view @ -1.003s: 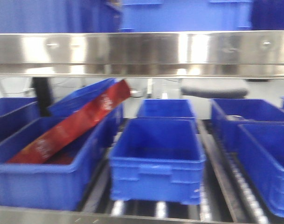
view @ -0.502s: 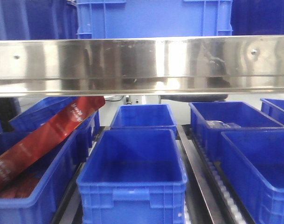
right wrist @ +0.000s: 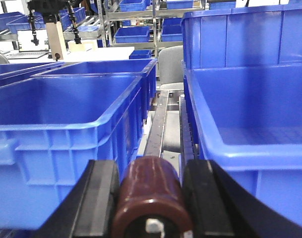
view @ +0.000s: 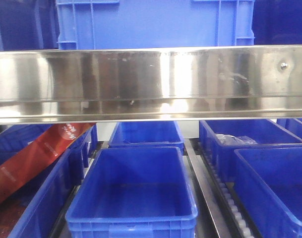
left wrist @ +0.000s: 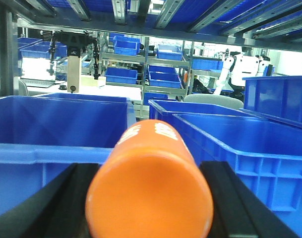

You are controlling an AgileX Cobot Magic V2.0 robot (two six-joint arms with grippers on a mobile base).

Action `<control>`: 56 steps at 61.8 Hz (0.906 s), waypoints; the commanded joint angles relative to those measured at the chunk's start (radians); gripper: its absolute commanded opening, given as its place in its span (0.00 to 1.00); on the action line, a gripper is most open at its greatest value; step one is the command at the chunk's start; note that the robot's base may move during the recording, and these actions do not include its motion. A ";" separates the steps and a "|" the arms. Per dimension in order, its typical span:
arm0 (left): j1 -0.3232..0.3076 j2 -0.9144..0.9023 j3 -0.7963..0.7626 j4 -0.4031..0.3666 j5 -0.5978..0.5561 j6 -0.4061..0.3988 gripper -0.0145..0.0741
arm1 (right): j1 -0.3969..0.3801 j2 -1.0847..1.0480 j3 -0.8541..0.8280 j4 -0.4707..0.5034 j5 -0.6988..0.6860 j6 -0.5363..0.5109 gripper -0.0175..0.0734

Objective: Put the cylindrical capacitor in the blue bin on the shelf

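Item: cylindrical capacitor (right wrist: 151,196), pending deposit, blue bin (view: 131,218).
We pinch it in right fingers (right wrist: 98,198) against rolling (left fingers (left wrist: 66,198) clamp an orange cylinder (left wrist: 150,193)).

The shelf beam (view: 151,82) spans the view. An upper bin (view: 155,25) stands above it. Below, a centre bin (view: 133,198) sits before a rear bin (view: 146,135). The left bin (view: 41,206) holds a tilted carton (view: 34,158). Two bins (view: 272,186) lie right.

Shelf beam (view: 151,82) overhead — open bin (view: 136,168) below
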 commanded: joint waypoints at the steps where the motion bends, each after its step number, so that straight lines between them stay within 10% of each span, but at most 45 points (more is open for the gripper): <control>1: -0.006 -0.003 -0.003 -0.006 -0.017 0.000 0.04 | -0.001 -0.005 -0.004 -0.007 -0.032 -0.001 0.01; 56: -0.006 -0.003 -0.003 -0.006 -0.017 0.000 0.04 | -0.001 -0.005 -0.004 -0.007 -0.032 -0.001 0.01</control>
